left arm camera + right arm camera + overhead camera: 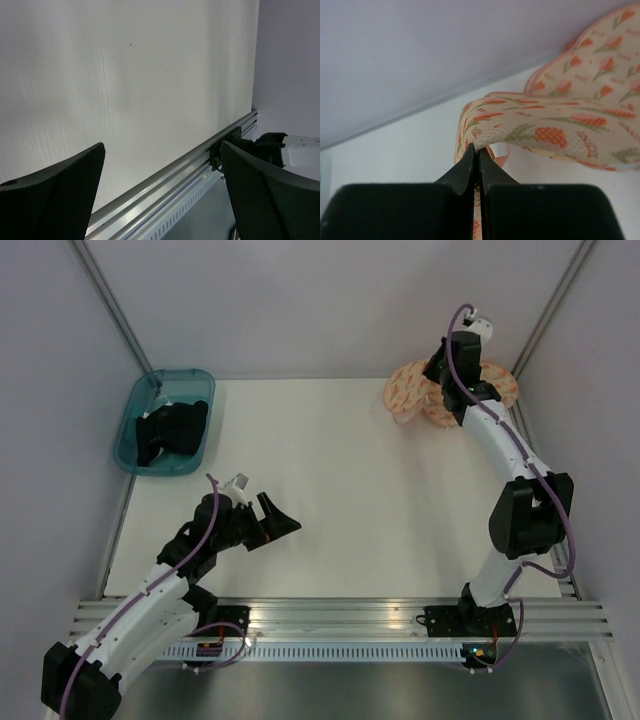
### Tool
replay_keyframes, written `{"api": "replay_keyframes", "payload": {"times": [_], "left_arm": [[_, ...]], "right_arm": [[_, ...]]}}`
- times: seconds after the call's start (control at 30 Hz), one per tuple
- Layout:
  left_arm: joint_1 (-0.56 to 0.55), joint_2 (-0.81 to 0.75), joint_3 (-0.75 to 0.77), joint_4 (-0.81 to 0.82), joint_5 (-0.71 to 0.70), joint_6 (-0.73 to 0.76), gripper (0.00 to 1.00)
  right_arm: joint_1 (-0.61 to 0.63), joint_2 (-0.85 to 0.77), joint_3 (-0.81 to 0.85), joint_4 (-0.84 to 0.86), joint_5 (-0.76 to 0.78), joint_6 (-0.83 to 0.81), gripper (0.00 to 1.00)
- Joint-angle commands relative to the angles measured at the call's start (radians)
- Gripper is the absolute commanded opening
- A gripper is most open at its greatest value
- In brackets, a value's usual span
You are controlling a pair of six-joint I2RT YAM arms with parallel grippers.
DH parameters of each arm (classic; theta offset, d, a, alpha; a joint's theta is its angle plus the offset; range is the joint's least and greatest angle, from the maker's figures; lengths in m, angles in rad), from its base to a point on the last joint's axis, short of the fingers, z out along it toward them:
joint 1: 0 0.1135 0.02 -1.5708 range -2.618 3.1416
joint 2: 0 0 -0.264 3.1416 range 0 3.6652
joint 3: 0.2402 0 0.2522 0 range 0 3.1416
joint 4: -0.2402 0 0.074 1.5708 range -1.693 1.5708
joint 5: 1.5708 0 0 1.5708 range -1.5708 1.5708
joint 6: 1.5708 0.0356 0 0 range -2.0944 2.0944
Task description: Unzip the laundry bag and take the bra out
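The laundry bag (412, 390) is a pale peach pouch with orange-red print. It hangs from my right gripper over the far right of the table, against the back wall. My right gripper (437, 375) is shut on a fold of the bag's edge, which shows lifted and curled in the right wrist view (545, 125) above the pinched fingertips (476, 152). The bra (172, 430) is a black bundle lying inside the teal bin (128, 435) at the far left. My left gripper (280, 520) is open and empty above the near left of the table; its fingers (60, 190) frame bare table.
Aluminium rails (340, 618) run along the near edge by the arm bases. Grey walls with metal posts close in the back and both sides. The right arm's base clamp (235, 150) shows in the left wrist view.
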Motion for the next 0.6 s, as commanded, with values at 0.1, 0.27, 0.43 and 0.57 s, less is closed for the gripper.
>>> {"api": "replay_keyframes", "payload": {"times": [0.1,0.27,0.43,0.57], "left_arm": [[-0.002,0.010,0.029,-0.018,0.016,0.014,1.00],[-0.002,0.030,0.056,-0.035,0.006,0.023,1.00],[-0.002,0.036,0.065,-0.035,-0.016,0.022,1.00],[-0.002,0.051,0.069,-0.031,-0.008,0.017,1.00]], "right_arm": [[-0.184,0.111,0.190,0.086,-0.126,-0.001,0.00],[-0.310,0.232,0.366,0.161,-0.188,-0.029,0.01],[-0.347,0.375,0.364,0.208,-0.249,-0.035,0.00],[-0.347,0.442,0.160,0.218,-0.311,0.036,0.00]]}}
